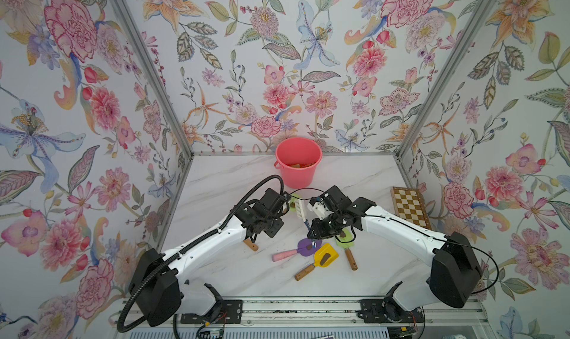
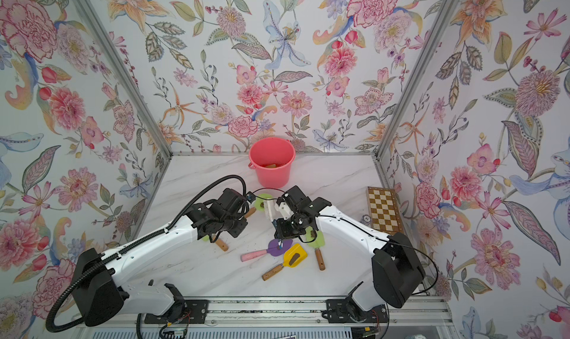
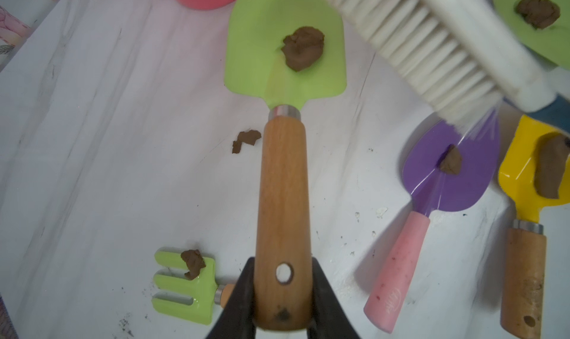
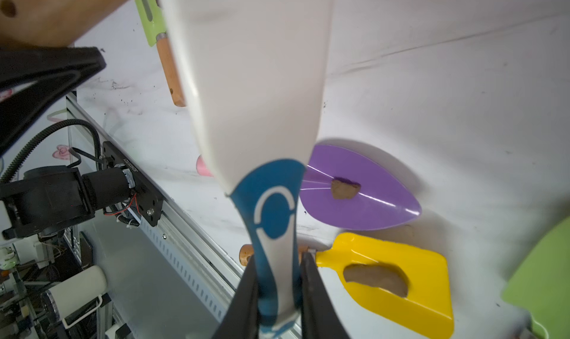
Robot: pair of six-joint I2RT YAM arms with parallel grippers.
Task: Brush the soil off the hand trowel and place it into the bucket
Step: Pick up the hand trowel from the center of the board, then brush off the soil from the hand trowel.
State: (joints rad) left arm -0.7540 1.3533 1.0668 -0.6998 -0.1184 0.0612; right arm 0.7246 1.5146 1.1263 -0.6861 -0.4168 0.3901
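Note:
My left gripper is shut on the wooden handle of the hand trowel, whose lime-green blade carries a brown lump of soil. In both top views the blade hangs just in front of the coral-pink bucket. My right gripper is shut on the blue handle of a white brush. The brush's bristles hover close beside the blade, apart from the soil. The two grippers face each other at mid-table.
On the table lie a purple trowel with a pink handle, a yellow shovel, another green trowel and a small green fork, each with soil. A loose soil lump lies under the held trowel. A chessboard sits at right.

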